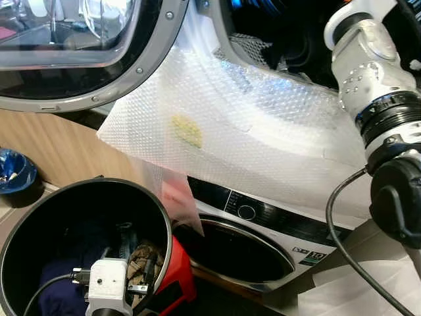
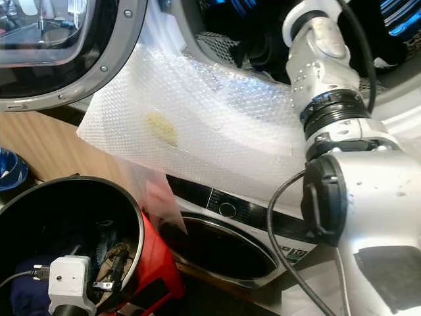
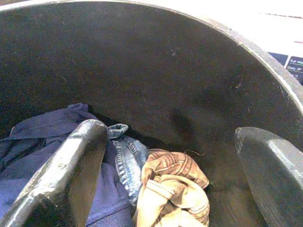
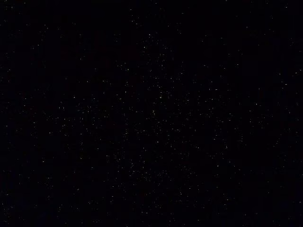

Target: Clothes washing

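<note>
Left wrist view: the left gripper (image 3: 170,175), fingers apart, is seen inside the black bucket (image 1: 39,217) above unlifted blue, denim and tan clothes (image 3: 161,189), so loading is judged unfinished, while beyond, the right arm reaches into the washer drum (image 1: 289,39), its gripper's state untellable.

Right arm (image 1: 368,66) showing silver-white casing, dotted screw holes, black ribbed ring below, black round cap at joint; thin black cable (image 1: 348,243) looping alongside. Left wrist (image 1: 108,283) wearing white printed block, small screws, black lead plugged in. Left gripper (image 3: 170,156) fingers (image 3: 66,175) showing scuffed glossy black.
</note>
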Available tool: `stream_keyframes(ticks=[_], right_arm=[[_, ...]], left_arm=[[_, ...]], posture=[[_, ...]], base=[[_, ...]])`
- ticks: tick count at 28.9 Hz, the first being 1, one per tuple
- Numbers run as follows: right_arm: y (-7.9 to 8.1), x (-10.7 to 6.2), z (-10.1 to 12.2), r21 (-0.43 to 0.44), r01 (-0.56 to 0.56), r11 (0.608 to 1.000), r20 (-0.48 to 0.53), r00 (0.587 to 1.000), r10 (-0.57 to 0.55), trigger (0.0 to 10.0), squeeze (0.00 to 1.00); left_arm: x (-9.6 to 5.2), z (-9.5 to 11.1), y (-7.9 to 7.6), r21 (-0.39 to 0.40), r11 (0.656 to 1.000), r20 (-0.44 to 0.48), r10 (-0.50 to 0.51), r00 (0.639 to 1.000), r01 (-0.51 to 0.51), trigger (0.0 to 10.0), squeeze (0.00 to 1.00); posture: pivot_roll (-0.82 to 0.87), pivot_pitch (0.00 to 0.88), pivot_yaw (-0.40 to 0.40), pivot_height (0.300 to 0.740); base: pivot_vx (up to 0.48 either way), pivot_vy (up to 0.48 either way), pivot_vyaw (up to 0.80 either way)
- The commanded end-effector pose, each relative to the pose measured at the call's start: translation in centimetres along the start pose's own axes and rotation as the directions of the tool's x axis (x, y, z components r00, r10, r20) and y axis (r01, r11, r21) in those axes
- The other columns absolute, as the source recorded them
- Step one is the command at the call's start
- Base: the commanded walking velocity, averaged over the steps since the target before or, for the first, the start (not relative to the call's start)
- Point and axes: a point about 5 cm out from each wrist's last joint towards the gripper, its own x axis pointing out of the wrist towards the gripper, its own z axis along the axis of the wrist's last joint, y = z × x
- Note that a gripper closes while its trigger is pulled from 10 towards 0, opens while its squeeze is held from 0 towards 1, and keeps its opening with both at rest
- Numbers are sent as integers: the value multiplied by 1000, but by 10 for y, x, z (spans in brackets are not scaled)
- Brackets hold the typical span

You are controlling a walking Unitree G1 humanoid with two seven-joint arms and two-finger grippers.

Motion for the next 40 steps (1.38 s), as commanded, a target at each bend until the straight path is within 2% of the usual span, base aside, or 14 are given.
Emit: stream_keyframes(ticks=[1, 12, 16, 19, 21, 22, 23, 25, 29, 31, 34, 36, 38, 40], right_arm=[[3, 1, 2, -17, -8, 1000, -16, 1000, 8, 10000, 1000], [9, 1, -2, -86, -55, 995, -50, 997, 51, 10000, 1000], [23, 0, -2, -56, -206, 977, -60, 977, 203, 10000, 1000], [42, -2, -2, -82, -406, 910, -88, 912, 400, 10000, 1000], [33, 0, 2, -108, -280, 954, -64, 960, 274, 10000, 1000], [19, 2, 6, -98, -119, 988, -40, 992, 116, 10000, 1000], [3, 2, 11, -56, 33, 998, -17, 999, -34, 10000, 1000], [-9, 1, 18, -38, 124, 992, 12, 992, -123, 10000, 1000], [4, 2, 13, -167, 36, 985, 1, 999, -36, 10000, 1000], [1, 2, 12, -169, 54, 984, -4, 998, -55, 10000, 1000], [-20, -1, 3, -88, 209, 974, -30, 977, -213, 10000, 1000], [-20, -2, -1, -8, 208, 978, -48, 977, -208, 10000, 1000], [2, 1, 0, 109, 16, 994, -48, 999, -11, 10000, 1000], [40, 0, 6, 91, -326, 941, -12, 945, 328, 10000, 1000]], left_arm=[[-6, -12, -4, 7, 1000, -71, -5, 997, 6, 10000, 0], [-6, -12, -7, 3, 1000, -80, -12, 997, 13, 10000, 0], [-7, -12, -7, 2, 1000, -79, -9, 997, 9, 10000, 0], [-10, -11, -6, 3, 1000, -77, 7, 997, -7, 10000, 0], [-10, -10, -5, 2, 1000, -75, 19, 997, -19, 10000, 0], [-11, -9, -5, 1, 1000, -74, 23, 997, -23, 10000, 0], [-11, -9, -5, -1, 1000, -74, 24, 997, -24, 10000, 0], [-10, -9, -7, -5, 1000, -74, 21, 997, -22, 10000, 0], [-9, -7, -11, -13, 1000, -72, 5, 997, -6, 10000, 0], [-8, -8, -11, -14, 1000, -74, 1, 997, -2, 10000, 0], [-6, -7, -14, -19, 1000, -72, -3, 997, 2, 10000, 0], [-6, -6, -15, -19, 1000, -67, -5, 998, 4, 10000, 0], [-7, -4, -15, -21, 1000, -62, -5, 998, 4, 10000, 0], [-8, -4, -14, -19, 1000, -62, -5, 998, 4, 10000, 0]], posture=[[228, 230, -144, 740], [219, 224, -140, 740], [239, 227, -147, 740], [262, 229, -157, 740], [268, 228, -158, 740], [267, 231, -158, 740], [266, 232, -158, 740], [262, 237, -150, 740], [229, 242, -144, 740], [226, 244, -144, 740], [228, 240, -145, 740], [237, 239, -145, 740], [240, 240, -146, 740], [255, 239, -148, 740]], base=[[0, 0, 0], [0, 0, 0], [0, 0, 0], [0, 0, 0], [0, 0, 0], [0, 0, 0], [0, 0, 0], [0, 0, 0], [0, 0, 0], [0, 0, 0], [0, 0, 0], [0, 0, 0], [0, 0, 0], [0, 0, 0]])
